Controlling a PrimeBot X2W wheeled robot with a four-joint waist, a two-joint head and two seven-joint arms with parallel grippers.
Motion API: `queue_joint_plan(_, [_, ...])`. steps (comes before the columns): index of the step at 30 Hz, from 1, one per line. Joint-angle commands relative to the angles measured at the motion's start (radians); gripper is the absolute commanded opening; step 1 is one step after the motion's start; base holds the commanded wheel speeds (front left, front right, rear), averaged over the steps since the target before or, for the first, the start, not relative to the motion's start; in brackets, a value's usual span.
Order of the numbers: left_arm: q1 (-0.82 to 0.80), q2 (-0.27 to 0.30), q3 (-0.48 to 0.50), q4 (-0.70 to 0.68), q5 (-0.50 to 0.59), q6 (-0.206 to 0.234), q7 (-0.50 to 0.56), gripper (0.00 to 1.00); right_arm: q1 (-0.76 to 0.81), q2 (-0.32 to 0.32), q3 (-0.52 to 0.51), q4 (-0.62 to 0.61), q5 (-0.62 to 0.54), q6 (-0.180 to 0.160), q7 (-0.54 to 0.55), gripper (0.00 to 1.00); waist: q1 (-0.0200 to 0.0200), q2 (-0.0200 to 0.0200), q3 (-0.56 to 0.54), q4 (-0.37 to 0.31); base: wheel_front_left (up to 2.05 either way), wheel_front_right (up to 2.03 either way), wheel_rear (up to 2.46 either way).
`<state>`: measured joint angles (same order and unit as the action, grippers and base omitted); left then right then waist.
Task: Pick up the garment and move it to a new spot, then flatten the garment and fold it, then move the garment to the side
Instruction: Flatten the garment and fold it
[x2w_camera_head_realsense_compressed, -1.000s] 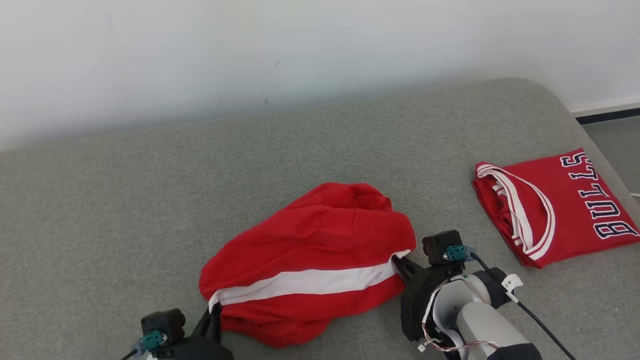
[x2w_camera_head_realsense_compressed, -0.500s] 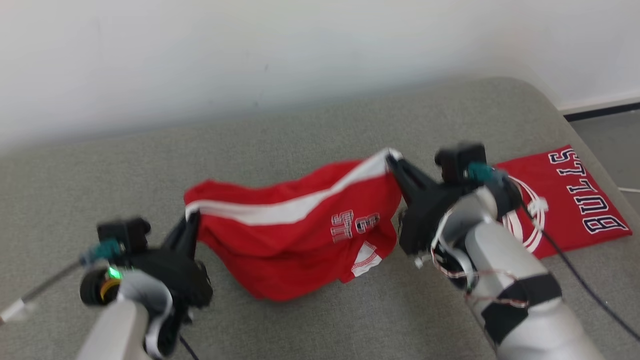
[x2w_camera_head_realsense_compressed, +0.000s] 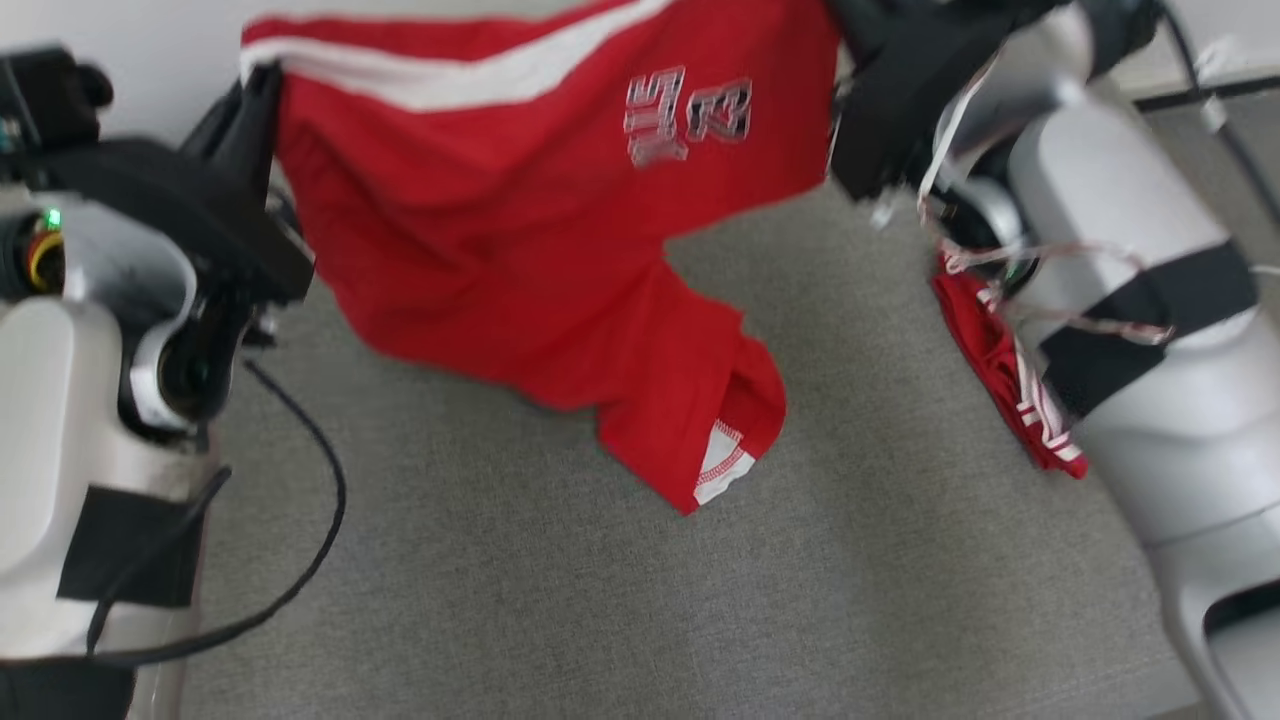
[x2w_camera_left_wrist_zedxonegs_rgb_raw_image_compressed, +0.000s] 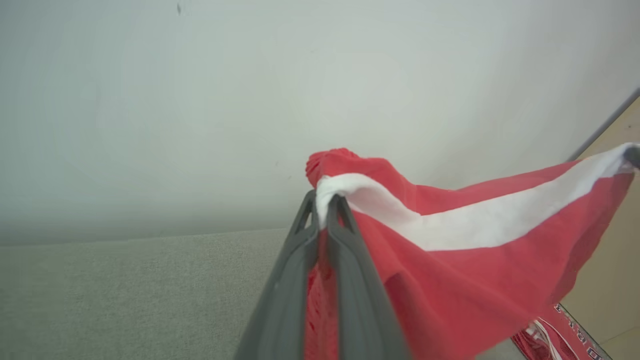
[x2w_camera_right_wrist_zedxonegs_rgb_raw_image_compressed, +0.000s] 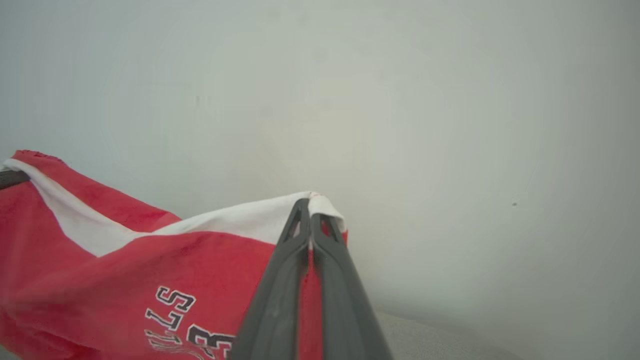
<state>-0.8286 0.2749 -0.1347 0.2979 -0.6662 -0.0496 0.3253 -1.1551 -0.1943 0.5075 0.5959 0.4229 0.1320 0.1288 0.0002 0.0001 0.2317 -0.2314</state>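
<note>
I count two red garments, two pincers and two arms. The garment (x2w_camera_head_realsense_compressed: 500, 250) I am working on is a pair of red shorts with one white band (x2w_camera_head_realsense_compressed: 450, 80) along the top edge and one patch of lettering with a number (x2w_camera_head_realsense_compressed: 690, 115). It hangs in the air above the grey cushion (x2w_camera_head_realsense_compressed: 500, 600), stretched by its white band between my two pincers. One leg droops lowest toward the cushion, showing a white-stitched hem corner (x2w_camera_head_realsense_compressed: 722, 462). I cannot tell whether that corner touches the cushion.

The second red garment (x2w_camera_head_realsense_compressed: 1000, 370), with white striped trim, lies on the cushion at its right side, partly hidden behind my right forearm (x2w_camera_head_realsense_compressed: 1150, 300).

The left pincer (x2w_camera_left_wrist_zedxonegs_rgb_raw_image_compressed: 322, 200) is clamped on the left end of the white band, fingers pressed together with cloth bunched between and above the tips. The right pincer (x2w_camera_right_wrist_zedxonegs_rgb_raw_image_compressed: 309, 205) is closed the same way on the band's right end, the cloth folded over its tips.

Both arms are raised high over the cushion and spread apart, fingers pointing toward the white wall (x2w_camera_left_wrist_zedxonegs_rgb_raw_image_compressed: 150, 100). One black cable (x2w_camera_head_realsense_compressed: 300, 560) loops down from the left forearm (x2w_camera_head_realsense_compressed: 60, 400) across the cushion.
</note>
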Motion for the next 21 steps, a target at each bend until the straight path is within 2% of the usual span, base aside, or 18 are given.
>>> queue_joint_plan(1, [-0.026,-0.009,0.000,-0.003,-0.002,0.011,0.007,0.00,-0.034,-0.010,0.007,0.012,-0.016,-0.003,-0.014,0.00,-0.0002,-0.0001,0.071,0.003,0.00,0.00,0.00])
queue_joint_plan(7, [-0.197,-0.033,0.040,-0.043,0.000,0.077,-0.015,0.00,-0.220,-0.012,-0.055,0.062,-0.100,-0.003,-0.117,0.00,-0.0002,-0.0001,0.146,0.008,0.00,0.00,0.00])
queue_joint_plan(15, [-0.370,-0.055,0.111,-0.051,0.011,0.131,-0.150,0.00,-0.384,0.018,-0.275,0.115,-0.280,-0.003,-0.307,0.00,-0.0002,-0.0001,0.222,0.007,0.00,0.00,0.00])
queue_joint_plan(18, [-0.386,-0.066,0.124,-0.045,0.000,0.119,-0.202,0.00,-0.396,0.040,-0.388,0.104,-0.388,-0.004,-0.354,0.00,-0.0002,-0.0001,0.249,0.009,0.00,0.00,0.00])
queue_joint_plan(21, [-0.368,-0.068,0.112,-0.028,0.008,0.097,-0.233,0.00,-0.371,0.065,-0.438,0.099,-0.479,-0.004,-0.366,0.00,-0.0002,-0.0001,0.276,0.011,0.00,0.00,0.00])
